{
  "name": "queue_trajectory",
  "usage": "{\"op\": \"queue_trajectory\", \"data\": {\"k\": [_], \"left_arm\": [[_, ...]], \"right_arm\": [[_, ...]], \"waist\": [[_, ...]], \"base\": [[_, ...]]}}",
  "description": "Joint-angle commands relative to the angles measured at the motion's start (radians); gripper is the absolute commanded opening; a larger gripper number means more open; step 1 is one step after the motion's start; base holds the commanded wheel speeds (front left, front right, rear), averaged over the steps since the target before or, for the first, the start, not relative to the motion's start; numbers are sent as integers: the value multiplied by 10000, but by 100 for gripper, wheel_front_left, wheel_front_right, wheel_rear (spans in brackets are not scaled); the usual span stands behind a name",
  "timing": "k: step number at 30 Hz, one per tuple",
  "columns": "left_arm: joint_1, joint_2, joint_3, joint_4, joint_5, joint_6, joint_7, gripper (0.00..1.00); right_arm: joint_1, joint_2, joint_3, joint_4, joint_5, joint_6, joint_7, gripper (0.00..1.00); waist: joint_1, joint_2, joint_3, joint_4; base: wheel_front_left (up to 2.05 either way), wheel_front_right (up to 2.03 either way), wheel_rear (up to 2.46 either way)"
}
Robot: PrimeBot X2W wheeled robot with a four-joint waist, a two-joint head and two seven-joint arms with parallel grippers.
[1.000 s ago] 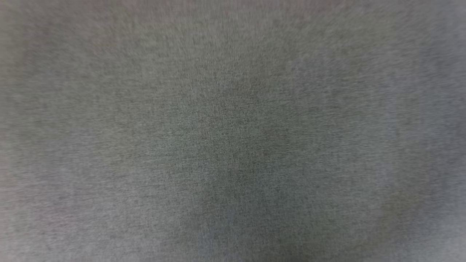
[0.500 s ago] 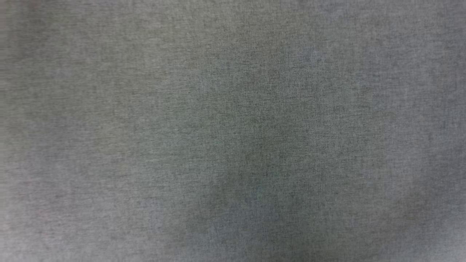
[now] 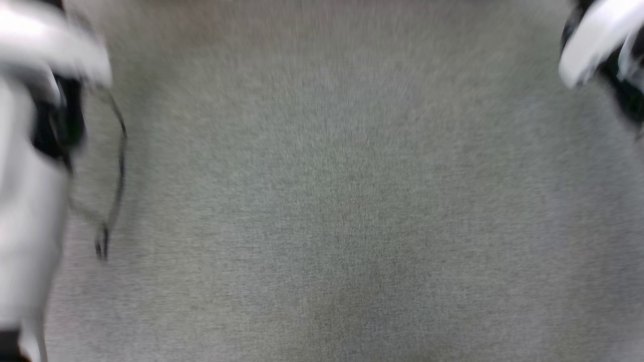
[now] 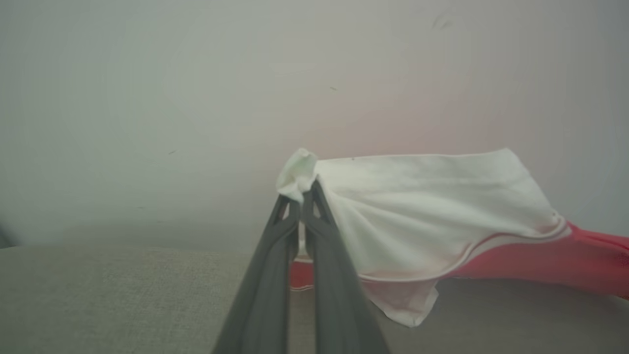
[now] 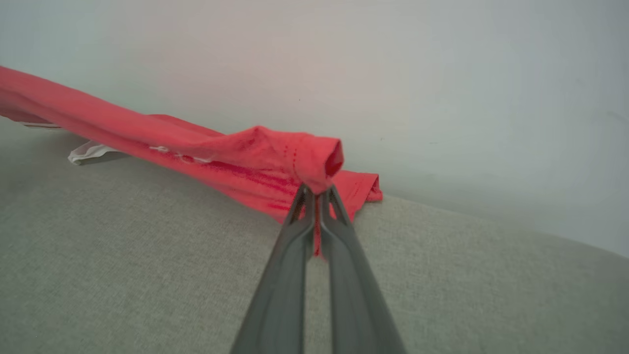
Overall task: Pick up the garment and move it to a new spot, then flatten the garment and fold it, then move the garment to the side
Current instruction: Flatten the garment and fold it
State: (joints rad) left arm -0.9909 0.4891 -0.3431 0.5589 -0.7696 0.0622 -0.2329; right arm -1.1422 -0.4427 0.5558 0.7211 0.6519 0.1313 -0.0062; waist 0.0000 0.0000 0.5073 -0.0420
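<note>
The garment is a red shirt with white sleeves. In the left wrist view my left gripper (image 4: pixel 302 189) is shut on the tip of a white sleeve (image 4: pixel 422 206), and the red body (image 4: pixel 550 260) trails off to the right above the grey cloth surface. In the right wrist view my right gripper (image 5: pixel 317 189) is shut on a bunched red edge of the garment (image 5: pixel 275 152), which stretches away to the upper left, partly lifted, partly lying on the surface. The head view is blurred; pale forearms show at its left edge (image 3: pixel 30 211) and upper right corner (image 3: pixel 593 40).
A grey fabric surface (image 3: pixel 332 201) spreads under everything. A pale wall (image 5: pixel 442 73) rises behind the surface's far edge. A thin dark cable (image 3: pixel 118 166) loops beside the left forearm.
The head view has shifted and blurred: both pale forearms and the cable have come into it, where before there was just grey fabric. That looks like camera motion.
</note>
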Motion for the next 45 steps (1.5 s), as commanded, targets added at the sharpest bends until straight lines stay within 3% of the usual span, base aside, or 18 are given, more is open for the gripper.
{"op": "queue_trajectory", "data": {"k": [1,6,16,23,26,28,31,36,43,45], "left_arm": [[597,105,97,-149,-96,89,-62,0],[3692,339,277,-1195,-571,633,-55,0],[8922,992,476,-4060,-1130,2334,571,0],[11809,1241,863,-6221,-1645,3630,960,0],[12638,1289,790,-6917,-1736,3972,1203,0],[12958,1387,798,-7493,-1778,4161,1345,0],[11997,1496,556,-7595,-1602,3867,1577,0],[10423,1238,106,-6863,-1399,3261,1770,0],[8270,617,-526,-4973,-1260,2148,1872,0],[8068,506,-577,-4642,-1257,2009,1838,0]], "right_arm": [[460,-134,25,-59,118,-11,-121,0],[2594,-325,162,-347,531,-14,-102,0],[6496,-650,-143,-1447,778,-17,-18,0],[9172,-724,-1307,-2713,488,-18,513,0],[10200,-619,-2024,-3403,191,-18,949,0],[11173,-190,-2992,-4507,-249,-17,1625,0],[11374,517,-3838,-5508,-1047,-14,2498,0],[10537,1124,-4052,-5469,-1768,-14,3005,0],[9010,1248,-3512,-4333,-2307,-12,2837,0],[8814,1207,-3400,-4098,-2371,-12,2727,0]], "waist": [[0,0,-1159,88],[0,0,-2273,83],[0,0,-3996,68],[0,0,-4752,64],[0,0,-4910,99],[0,0,-4930,141],[0,0,-4700,130],[0,0,-4210,45],[0,0,-3340,-31],[0,0,-3229,-49]], "base": [[0,0,0],[0,0,0],[0,0,0],[0,0,0],[0,0,0],[0,0,0],[0,0,0],[0,0,0],[0,0,0],[0,0,0]]}}
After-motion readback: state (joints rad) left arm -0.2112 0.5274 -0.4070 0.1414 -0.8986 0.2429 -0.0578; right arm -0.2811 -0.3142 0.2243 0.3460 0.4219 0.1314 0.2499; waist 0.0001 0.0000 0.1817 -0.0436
